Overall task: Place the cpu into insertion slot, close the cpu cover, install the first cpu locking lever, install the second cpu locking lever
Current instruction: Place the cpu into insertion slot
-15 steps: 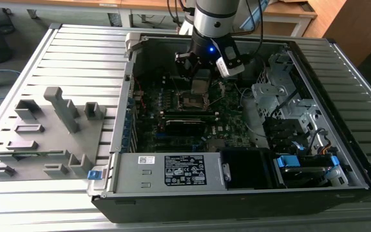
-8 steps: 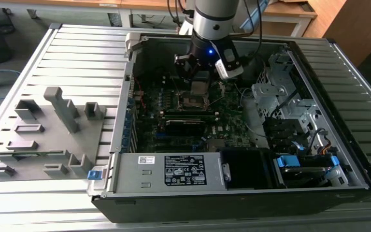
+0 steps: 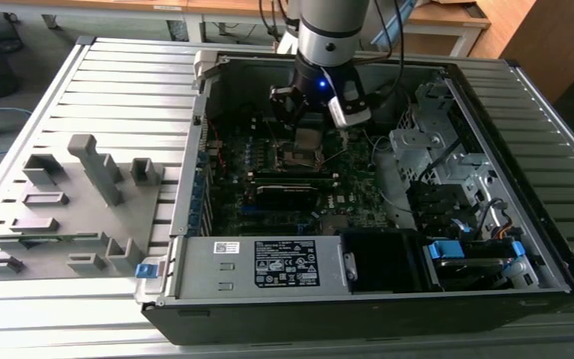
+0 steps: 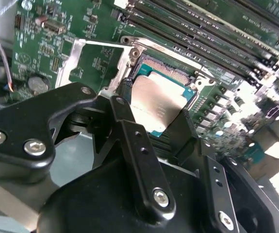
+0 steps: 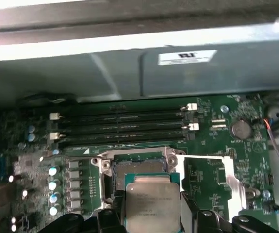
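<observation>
**The gripper (image 5: 151,216) is clamped on the small square silver-topped cpu (image 5: 151,199).**
You see it metal top up, edges parallel to the black silver-rimmed insertion slot (image 5: 140,167) beneath; thin silvery cpu cover (image 5: 207,158) swung open alongside. Print on the white case label (image 5: 187,57) is unreadable.

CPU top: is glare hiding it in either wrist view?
Second wrist view: the cpu shines brightly, outline readable; part of the motherboard burns out white. First wrist view: cpu evenly lit, no glare; the metal case wall beyond the memory slots glares.
</observation>
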`<state>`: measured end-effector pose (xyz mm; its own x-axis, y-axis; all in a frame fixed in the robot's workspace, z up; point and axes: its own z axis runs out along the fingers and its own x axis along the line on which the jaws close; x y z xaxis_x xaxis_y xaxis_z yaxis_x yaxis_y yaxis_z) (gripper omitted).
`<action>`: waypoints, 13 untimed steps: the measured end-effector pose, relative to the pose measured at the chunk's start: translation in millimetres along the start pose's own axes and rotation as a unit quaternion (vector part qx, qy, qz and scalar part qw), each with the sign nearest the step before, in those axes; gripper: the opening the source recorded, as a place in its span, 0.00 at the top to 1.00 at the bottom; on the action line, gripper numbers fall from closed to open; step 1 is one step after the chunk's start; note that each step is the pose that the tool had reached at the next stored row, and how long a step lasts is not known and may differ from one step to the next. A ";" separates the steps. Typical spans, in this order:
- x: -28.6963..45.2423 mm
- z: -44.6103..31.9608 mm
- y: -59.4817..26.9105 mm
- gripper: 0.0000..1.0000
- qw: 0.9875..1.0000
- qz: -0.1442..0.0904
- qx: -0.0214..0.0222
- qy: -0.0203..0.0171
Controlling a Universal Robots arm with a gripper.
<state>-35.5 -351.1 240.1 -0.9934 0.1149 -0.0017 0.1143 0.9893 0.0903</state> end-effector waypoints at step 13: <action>0.0 2.7 -0.3 0.46 0.993 0.118 0.000 -0.011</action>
<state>-35.5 -351.1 237.5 -0.9386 0.3449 -0.0016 0.3434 0.9349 0.0903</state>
